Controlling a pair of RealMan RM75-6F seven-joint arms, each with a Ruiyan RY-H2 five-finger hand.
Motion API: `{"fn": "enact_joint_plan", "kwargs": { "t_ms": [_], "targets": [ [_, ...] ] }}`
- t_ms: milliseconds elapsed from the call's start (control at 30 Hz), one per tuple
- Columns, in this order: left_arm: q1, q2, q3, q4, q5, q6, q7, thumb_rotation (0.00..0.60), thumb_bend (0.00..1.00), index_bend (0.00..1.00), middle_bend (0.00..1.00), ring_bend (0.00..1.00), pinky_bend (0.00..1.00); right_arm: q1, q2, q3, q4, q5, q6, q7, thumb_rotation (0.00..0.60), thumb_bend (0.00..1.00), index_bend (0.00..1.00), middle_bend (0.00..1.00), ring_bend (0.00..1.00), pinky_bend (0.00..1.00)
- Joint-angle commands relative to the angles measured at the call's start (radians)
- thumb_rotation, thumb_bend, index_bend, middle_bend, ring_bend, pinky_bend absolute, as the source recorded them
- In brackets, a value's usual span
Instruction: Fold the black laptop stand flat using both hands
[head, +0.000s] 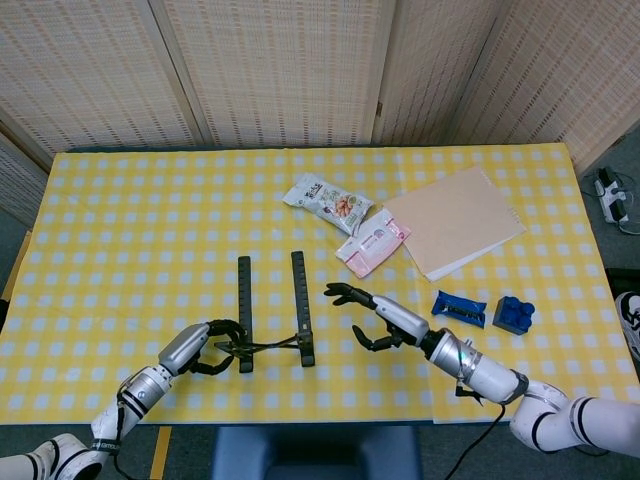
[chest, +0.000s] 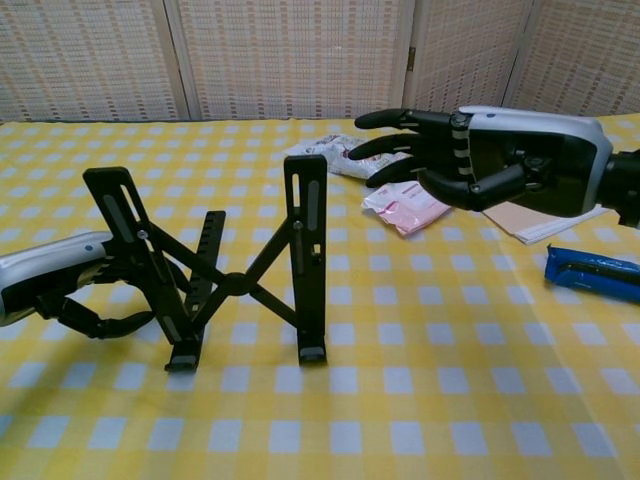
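The black laptop stand (head: 272, 312) stands unfolded near the table's front edge, its two slotted rails (chest: 304, 250) joined by crossed links. My left hand (head: 198, 347) is at the stand's left side. In the chest view its fingers (chest: 110, 322) curl at the left rail (chest: 135, 250), above its foot. My right hand (head: 377, 317) hovers open to the right of the stand, palm towards it and fingers spread, apart from the right rail. In the chest view the right hand (chest: 480, 160) is above table level.
A snack bag (head: 325, 200), a pink wipes pack (head: 373, 240) and a tan folder (head: 455, 220) lie behind the right hand. A blue packet (head: 458, 308) and a blue block (head: 512, 314) sit at the right. Yellow checked cloth (head: 130, 230) covers the table.
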Motion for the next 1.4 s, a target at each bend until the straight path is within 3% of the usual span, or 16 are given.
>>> {"fn": "enact_joint_plan", "kwargs": {
  "t_ms": [33,367,533,700,767,967,1167,1400],
  "targets": [
    [0.0,0.004,0.0,-0.001,0.003,-0.001,-0.003,0.6,0.47,0.52,0.34,0.27,0.29,0.003,-0.013,0.006,-0.009,0.047,-0.077,-0.242,0.6,0.69,0.04,0.13,0.16,0.02],
    [0.002,0.017,0.005,-0.018,0.019,0.003,-0.011,0.6,0.47,0.37,0.34,0.24,0.26,0.043,-0.052,0.073,-0.104,0.288,-0.279,-0.613,0.6,0.69,0.18,0.14,0.16,0.02],
    [0.006,0.034,0.003,-0.036,0.026,0.02,-0.015,0.6,0.47,0.32,0.34,0.22,0.25,0.058,-0.089,0.104,-0.116,0.392,-0.317,-0.756,0.6,0.69,0.26,0.15,0.16,0.02],
    [0.017,0.05,-0.003,-0.054,0.029,0.047,-0.024,0.6,0.47,0.32,0.34,0.22,0.25,0.053,-0.118,0.129,-0.129,0.434,-0.294,-0.834,0.6,0.69,0.26,0.15,0.16,0.02],
    [0.021,0.058,-0.014,-0.06,0.021,0.061,-0.031,0.6,0.47,0.32,0.33,0.22,0.25,0.047,-0.137,0.14,-0.132,0.442,-0.273,-0.861,0.6,0.65,0.24,0.15,0.16,0.02],
    [0.034,0.104,-0.048,-0.08,0.002,0.103,-0.072,0.6,0.47,0.3,0.32,0.2,0.23,0.03,-0.186,0.171,-0.146,0.479,-0.215,-0.943,0.6,0.27,0.02,0.12,0.15,0.02],
    [0.047,0.143,-0.059,-0.098,0.001,0.13,-0.095,0.6,0.47,0.3,0.31,0.18,0.21,0.029,-0.228,0.209,-0.162,0.527,-0.194,-0.989,0.6,0.24,0.0,0.1,0.13,0.02],
    [0.058,0.165,-0.071,-0.104,-0.004,0.148,-0.092,0.6,0.47,0.28,0.29,0.17,0.21,0.044,-0.332,0.287,-0.099,0.63,-0.132,-1.08,0.6,0.24,0.0,0.08,0.12,0.02]
  ]
}}
